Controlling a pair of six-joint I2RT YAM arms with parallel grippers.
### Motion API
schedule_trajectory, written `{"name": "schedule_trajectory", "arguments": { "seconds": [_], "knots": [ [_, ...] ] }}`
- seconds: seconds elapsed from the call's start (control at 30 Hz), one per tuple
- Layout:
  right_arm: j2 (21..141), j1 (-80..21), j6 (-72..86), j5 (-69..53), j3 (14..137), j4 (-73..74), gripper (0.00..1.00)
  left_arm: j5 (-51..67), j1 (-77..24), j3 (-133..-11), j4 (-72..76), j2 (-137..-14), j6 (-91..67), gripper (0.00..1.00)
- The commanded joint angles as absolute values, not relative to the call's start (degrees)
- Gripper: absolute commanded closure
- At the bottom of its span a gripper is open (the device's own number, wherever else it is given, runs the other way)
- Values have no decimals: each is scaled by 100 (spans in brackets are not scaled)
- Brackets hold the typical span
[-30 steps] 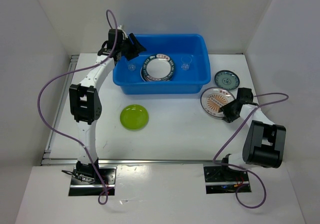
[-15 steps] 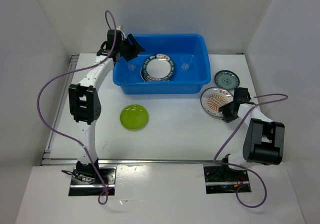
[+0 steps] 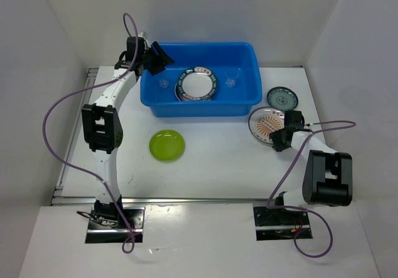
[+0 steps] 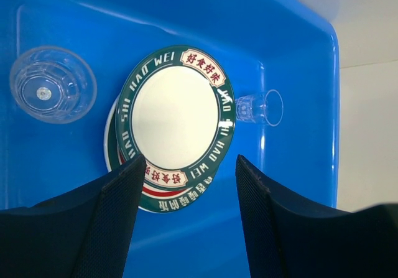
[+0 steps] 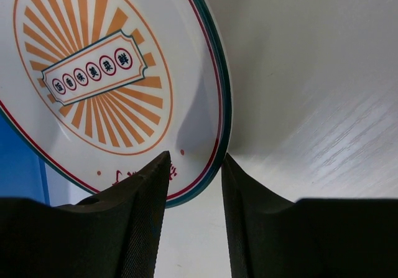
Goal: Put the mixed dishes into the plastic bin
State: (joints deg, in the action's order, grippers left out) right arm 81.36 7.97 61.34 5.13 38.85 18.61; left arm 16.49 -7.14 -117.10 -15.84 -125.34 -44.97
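Note:
The blue plastic bin holds two stacked teal-rimmed white plates and two upright clear cups. My left gripper hovers open over the bin's left end; in the left wrist view the left gripper has nothing between its fingers. The orange-sunburst plate lies right of the bin. My right gripper is open and straddles that plate's rim, one finger over the plate and one outside it. A lime-green plate and a small dark teal plate lie on the table.
White walls enclose the table on the left, back and right. Purple cables loop from both arms. A metal rail runs along the near edge.
My right gripper has stayed at the sunburst plate's rim and its jaws have narrowed a little. The left gripper has drifted slightly left and back over the bin's corner.

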Motion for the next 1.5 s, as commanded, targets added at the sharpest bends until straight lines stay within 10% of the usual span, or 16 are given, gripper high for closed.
{"name": "schedule_trajectory", "arguments": {
  "seconds": [0.0,0.57,1.47],
  "knots": [
    [7998,633,6565,949,3806,1538,56,1828,-668,-11689,-1328,-12173,-4438,33],
    [7059,458,7269,1590,3182,1283,100,1881,-457,-11637,-1327,-12226,-4491,33],
    [4676,158,6874,2715,4164,2443,100,1934,-457,-11531,-1222,-12226,-4544,33]
  ]
}}
